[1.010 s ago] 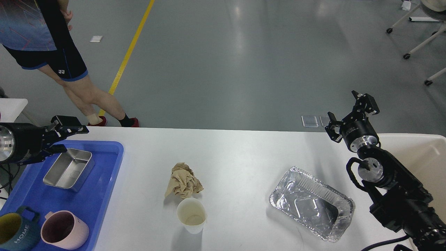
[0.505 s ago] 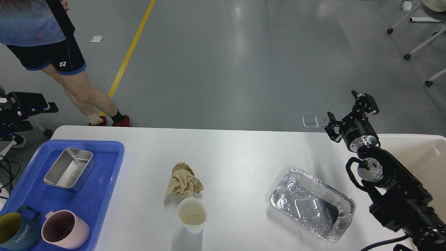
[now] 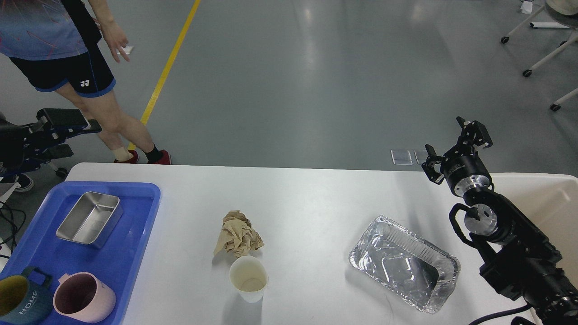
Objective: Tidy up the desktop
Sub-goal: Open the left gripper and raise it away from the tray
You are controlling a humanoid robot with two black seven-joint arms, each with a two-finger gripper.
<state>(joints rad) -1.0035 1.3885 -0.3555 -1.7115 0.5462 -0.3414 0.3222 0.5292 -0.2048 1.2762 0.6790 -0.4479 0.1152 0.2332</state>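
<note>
White and slightly glossy, the bench (image 3: 316,198) is filling the lower half of my head view, and three loose things are lying on it: a crumpled brown paper (image 3: 238,234), a paper cup (image 3: 248,278) standing just in front of that paper, and an empty foil tray (image 3: 404,263) further to my right. At my left, a blue tub (image 3: 122,257) is holding a steel box (image 3: 89,218), a pink mug (image 3: 84,298) and a teal mug (image 3: 21,301); at the far right a beige bin (image 3: 537,198) is sitting against the bench edge. My right jaws (image 3: 455,141) are hovering above the far right of the bench, spread apart and gripping nothing. My left jaws (image 3: 67,126) are hanging off the far left corner, over the floor, apparently parted and empty, though they are dark and seen side-on. I am judging the clearing as only partly done. What I am worrying about: the foil tray is looking thin, so a hard pinch could be crushing it or skidding it off the near edge; the cup is looking light and could be tipping if I am reaching past it for the paper. A person (image 3: 67,54) is standing close to my left arm, so a wide swing there could be striking them.
</note>
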